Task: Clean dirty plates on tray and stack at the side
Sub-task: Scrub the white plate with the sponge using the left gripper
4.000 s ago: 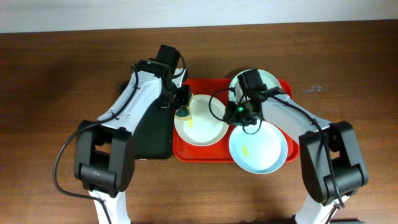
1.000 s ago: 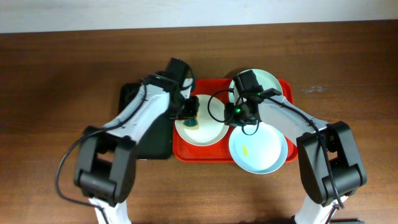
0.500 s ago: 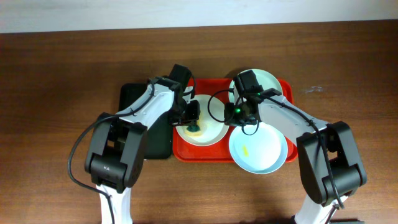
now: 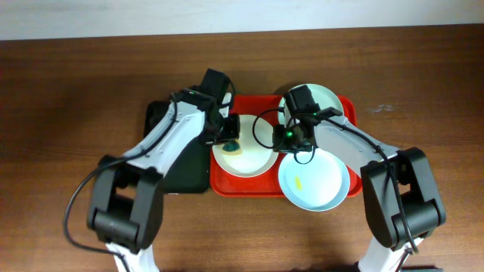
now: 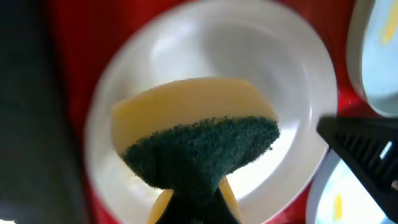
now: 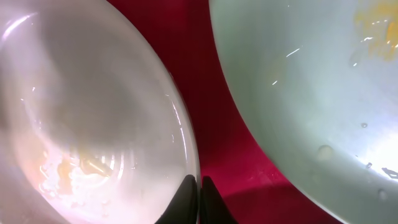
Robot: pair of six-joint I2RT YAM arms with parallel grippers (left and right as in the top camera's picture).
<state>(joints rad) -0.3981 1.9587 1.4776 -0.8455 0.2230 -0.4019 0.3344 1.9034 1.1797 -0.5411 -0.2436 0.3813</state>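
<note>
My left gripper (image 4: 229, 136) is clamped on a yellow-and-green sponge (image 5: 199, 140) resting in the white plate (image 4: 253, 160) on the red tray (image 4: 227, 186). My right gripper (image 6: 196, 199) is pinched shut on that plate's rim. To scrub well, I should press the sponge flat and sweep toward the yellowish residue (image 6: 68, 171) on the plate's left side, while the right grip stops the plate from sliding.

The sponge hides my left fingertips and the plate beneath it, and the left wrist view is blurred. Two smeared mint plates (image 4: 318, 185) wait alongside.
</note>
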